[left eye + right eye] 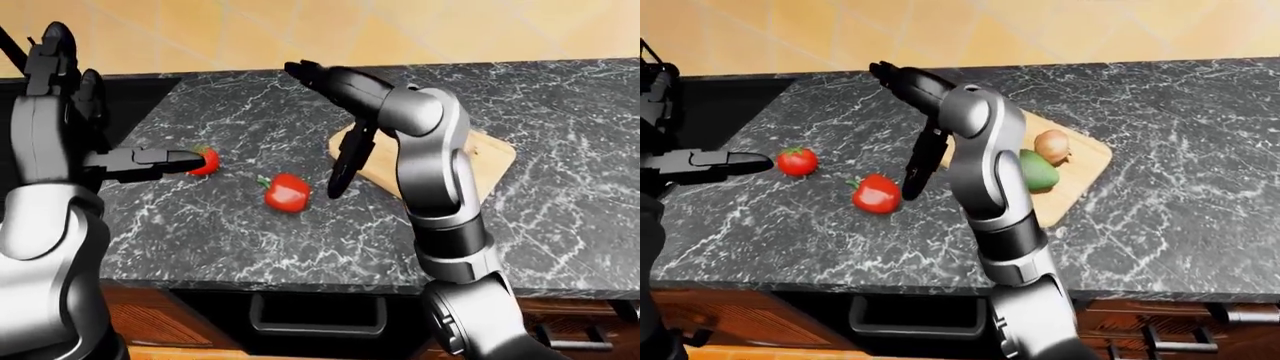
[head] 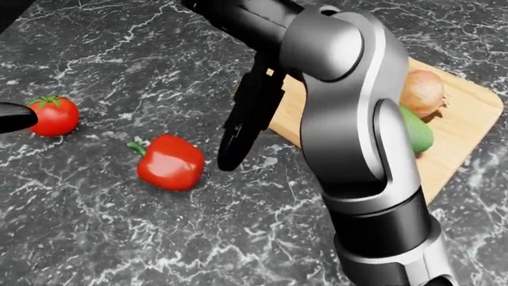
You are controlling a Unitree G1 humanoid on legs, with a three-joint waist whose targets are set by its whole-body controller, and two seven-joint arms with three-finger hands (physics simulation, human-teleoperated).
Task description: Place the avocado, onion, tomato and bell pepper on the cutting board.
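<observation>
2 of the 4 items are already in place: the onion (image 1: 1051, 145) and the avocado (image 1: 1037, 170) lie touching each other on the cutting board (image 1: 1092, 159), which sits angled on the dark marble counter (image 1: 1200, 187) toward its wall-side edge. The bell pepper (image 2: 170, 162) lies on bare counter just beside the board's left corner, stem toward the head view's left, and the tomato (image 2: 54, 116) rests further left, well apart from the board and nearer the counter's left edge by the dark sink (image 1: 130, 97). The step in hand looks like fetching 1 of these 2 red items. The right hand (image 2: 248, 116) hangs down from a sharply bent wrist, between the pepper and the board's left edge; its black fingers (image 2: 234, 146) point left toward the back wall, holding nothing, and seem loosely extended, though whether they are spread or together I cannot tell from these angles. The left hand (image 1: 715, 161) reaches in from the left at counter height, its dark thumb (image 1: 165, 158) stretched out straight toward the tomato, tip just beside it and the hand closing on nothing. My judgement is that the next move calls for either the left fingers to advance around the tomato and curl shut, or the right hand to shift left over the pepper, lower and close on its body; the pepper's glossy, lobed shape may roll if nudged from 1 side.
</observation>
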